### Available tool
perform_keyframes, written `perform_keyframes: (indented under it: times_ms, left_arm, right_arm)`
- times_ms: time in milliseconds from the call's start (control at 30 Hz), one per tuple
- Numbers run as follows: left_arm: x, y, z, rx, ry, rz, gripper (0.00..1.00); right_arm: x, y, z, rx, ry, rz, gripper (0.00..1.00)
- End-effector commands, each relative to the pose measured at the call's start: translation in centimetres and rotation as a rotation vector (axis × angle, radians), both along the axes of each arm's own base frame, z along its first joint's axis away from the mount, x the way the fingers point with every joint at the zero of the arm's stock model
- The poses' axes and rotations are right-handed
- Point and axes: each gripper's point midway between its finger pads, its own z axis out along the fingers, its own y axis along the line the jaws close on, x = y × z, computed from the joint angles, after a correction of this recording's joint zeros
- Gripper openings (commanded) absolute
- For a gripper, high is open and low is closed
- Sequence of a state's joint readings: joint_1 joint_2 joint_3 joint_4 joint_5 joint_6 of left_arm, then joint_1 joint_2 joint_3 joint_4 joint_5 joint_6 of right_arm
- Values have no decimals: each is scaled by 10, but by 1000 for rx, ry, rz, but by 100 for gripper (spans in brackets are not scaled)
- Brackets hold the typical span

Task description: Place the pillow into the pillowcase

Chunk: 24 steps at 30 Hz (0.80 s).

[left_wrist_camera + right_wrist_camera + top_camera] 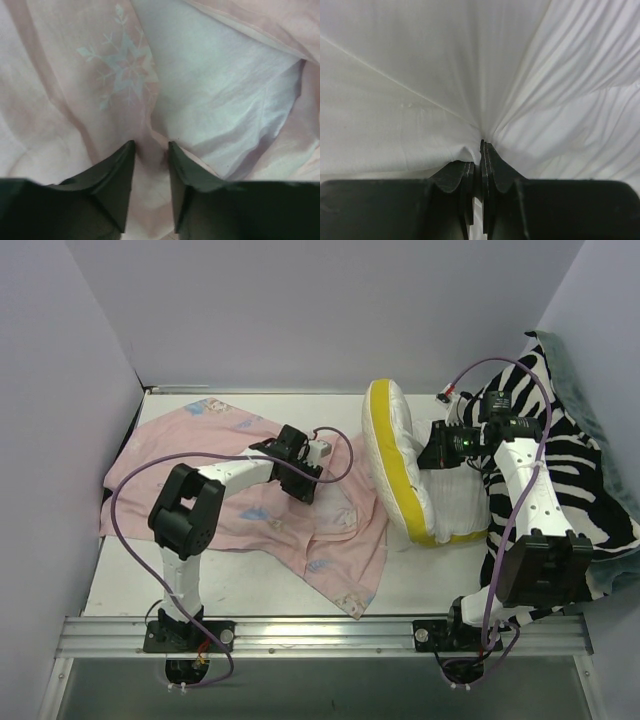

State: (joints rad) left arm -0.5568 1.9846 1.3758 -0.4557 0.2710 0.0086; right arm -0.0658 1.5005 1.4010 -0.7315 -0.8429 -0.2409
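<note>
The pillowcase (230, 495) lies spread and rumpled on the left half of the table, its pale pink side up. My left gripper (303, 485) is pressed down onto its right part. In the left wrist view the left gripper (150, 147) stands open, jaws partly apart, with a raised fold of the pink pillowcase (75, 100) between the fingertips. The pillow (400, 465), white with a yellow band, stands on edge right of centre. My right gripper (433, 455) is shut on its white cover. The right wrist view shows the right gripper (481, 145) pinching the pillow (470, 65), creases fanning out from the pinch.
A zebra-striped blanket (575, 470) is heaped at the right behind the right arm. White walls enclose the table on the left, back and right. A metal rail (320, 635) runs along the near edge. A paler whitish layer of fabric (225, 100) lies just right of the left fingers.
</note>
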Motion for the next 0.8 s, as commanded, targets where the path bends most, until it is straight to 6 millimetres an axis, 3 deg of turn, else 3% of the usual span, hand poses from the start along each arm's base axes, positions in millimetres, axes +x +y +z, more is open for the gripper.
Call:
perform_keyframes:
  times_ms: [0, 100, 167, 267, 400, 467, 600, 767]
  left_arm:
    - [20, -9, 3, -15, -53, 12, 39]
    - [18, -10, 14, -57, -24, 29, 12]
    - [11, -12, 42, -169, -15, 3, 0]
    - [9, -11, 94, -297, -70, -12, 0]
    - [5, -7, 140, -372, -100, -19, 0]
    - [-1, -3, 151, -396, -92, -26, 0]
    - [-9, 4, 153, -412, -72, -18, 0]
    - [-21, 10, 163, -440, -82, -30, 0]
  right_arm:
    - [-15, -24, -6, -93, 47, -70, 0]
    - [-16, -27, -6, -103, 43, -62, 0]
    - [-20, -22, -5, -91, 44, -30, 0]
    - [-28, -3, -6, -79, 60, 72, 0]
    - [-49, 30, -22, -119, 82, 258, 0]
    - [-62, 37, -39, -165, 126, 327, 0]
    - [-86, 49, -74, -271, 197, 507, 0]
    - [-94, 43, -106, -374, 291, 591, 0]
